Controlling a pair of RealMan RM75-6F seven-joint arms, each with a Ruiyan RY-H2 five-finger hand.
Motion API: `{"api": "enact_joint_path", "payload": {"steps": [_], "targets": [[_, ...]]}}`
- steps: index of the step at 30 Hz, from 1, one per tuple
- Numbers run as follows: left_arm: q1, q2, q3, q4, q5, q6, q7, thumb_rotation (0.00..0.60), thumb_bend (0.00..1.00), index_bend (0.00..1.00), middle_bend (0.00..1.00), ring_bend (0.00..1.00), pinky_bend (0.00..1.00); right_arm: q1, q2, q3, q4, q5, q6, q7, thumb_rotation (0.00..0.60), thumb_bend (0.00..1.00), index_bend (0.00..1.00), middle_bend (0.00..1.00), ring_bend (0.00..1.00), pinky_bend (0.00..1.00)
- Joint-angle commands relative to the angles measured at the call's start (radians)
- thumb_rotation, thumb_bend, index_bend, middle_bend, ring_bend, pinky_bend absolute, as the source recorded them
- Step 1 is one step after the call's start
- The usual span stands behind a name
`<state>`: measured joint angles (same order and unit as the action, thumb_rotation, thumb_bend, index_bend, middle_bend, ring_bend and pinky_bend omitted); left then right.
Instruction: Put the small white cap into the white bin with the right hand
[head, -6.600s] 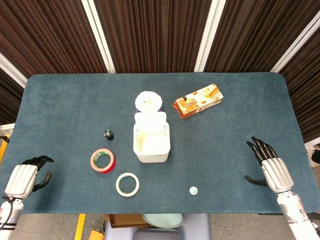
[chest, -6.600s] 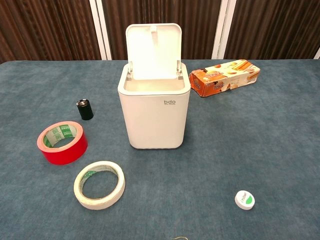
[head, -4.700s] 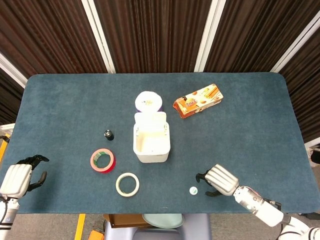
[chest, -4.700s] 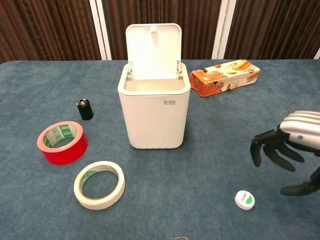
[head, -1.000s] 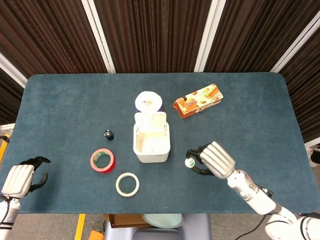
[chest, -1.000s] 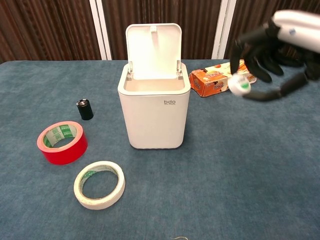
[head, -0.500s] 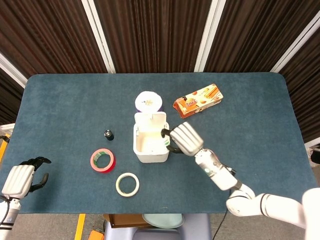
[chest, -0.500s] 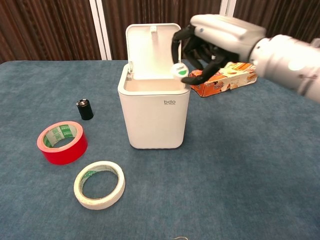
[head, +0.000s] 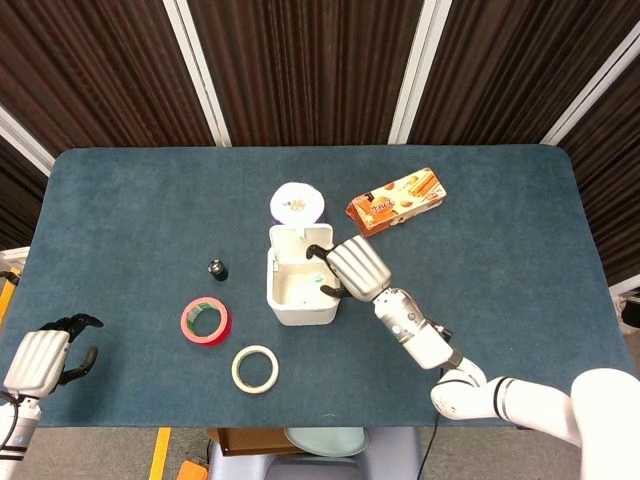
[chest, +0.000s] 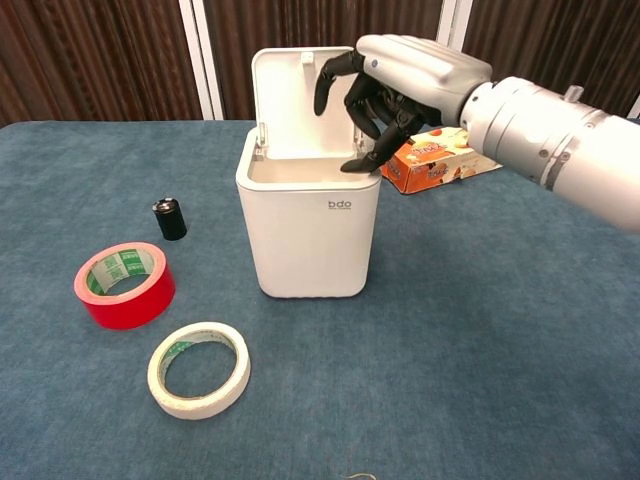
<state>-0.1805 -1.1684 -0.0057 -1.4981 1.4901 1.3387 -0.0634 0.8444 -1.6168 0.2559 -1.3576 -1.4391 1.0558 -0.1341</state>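
Observation:
The white bin (chest: 310, 230) stands mid-table with its lid (chest: 300, 100) tipped up at the back; from above I look into its opening (head: 296, 282). My right hand (chest: 392, 78) hovers over the bin's right rim with fingers partly open and nothing between them; in the head view the right hand (head: 354, 266) covers that rim. The small white cap shows inside the bin in the head view. My left hand (head: 42, 357) hovers at the table's near left corner, holding nothing, fingers loosely apart.
Left of the bin lie a red tape roll (chest: 124, 284), a white tape roll (chest: 199, 368) and a small black cylinder (chest: 170, 218). An orange snack box (head: 396, 201) lies behind my right hand. A round white and purple object (head: 296, 203) sits behind the bin.
The right hand moved further over the bin's opening and partly opened its fingers. The cap it pinched half a second ago now lies in the bin. The left hand stayed put.

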Motion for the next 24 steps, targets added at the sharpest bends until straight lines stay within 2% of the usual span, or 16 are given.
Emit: {"api": "enact_joint_path", "payload": {"steps": [1,6,9,14,19,24], "targets": [[-0.001,-0.001,0.001,0.0,0.001,-0.001,0.002,0.6,0.45,0.35,0.33,0.35,0.43,-0.012,0.025,-0.01,-0.033,-0.009,0.015,0.009,0.6,0.09,0.38,0.86,0.84,1.0],[-0.002,-0.002,0.001,0.001,-0.001,-0.004,0.004,0.6,0.45,0.35,0.33,0.35,0.43,-0.051,0.08,-0.023,-0.115,-0.043,0.083,0.029,0.6,0.09,0.31,0.86,0.84,1.0],[-0.001,-0.001,0.001,0.0,0.0,-0.002,0.003,0.6,0.45,0.35,0.33,0.35,0.43,-0.107,0.13,-0.046,-0.18,-0.094,0.177,0.046,0.6,0.09,0.37,0.86,0.84,1.0],[0.001,-0.001,0.001,-0.001,0.0,0.002,0.005,0.6,0.45,0.35,0.33,0.35,0.43,-0.264,0.22,-0.129,-0.248,-0.197,0.401,0.049,0.6,0.09,0.41,0.86,0.8,0.99],[0.001,-0.004,0.002,-0.005,0.0,0.003,0.024,0.6,0.45,0.35,0.33,0.35,0.43,-0.434,0.259,-0.216,-0.152,-0.264,0.608,0.017,0.6,0.09,0.51,0.82,0.71,0.9],[0.001,-0.009,0.005,-0.011,0.006,0.006,0.055,0.6,0.45,0.36,0.33,0.35,0.43,-0.552,0.232,-0.245,0.012,-0.242,0.718,0.045,0.6,0.09,0.53,0.62,0.53,0.7]]}}
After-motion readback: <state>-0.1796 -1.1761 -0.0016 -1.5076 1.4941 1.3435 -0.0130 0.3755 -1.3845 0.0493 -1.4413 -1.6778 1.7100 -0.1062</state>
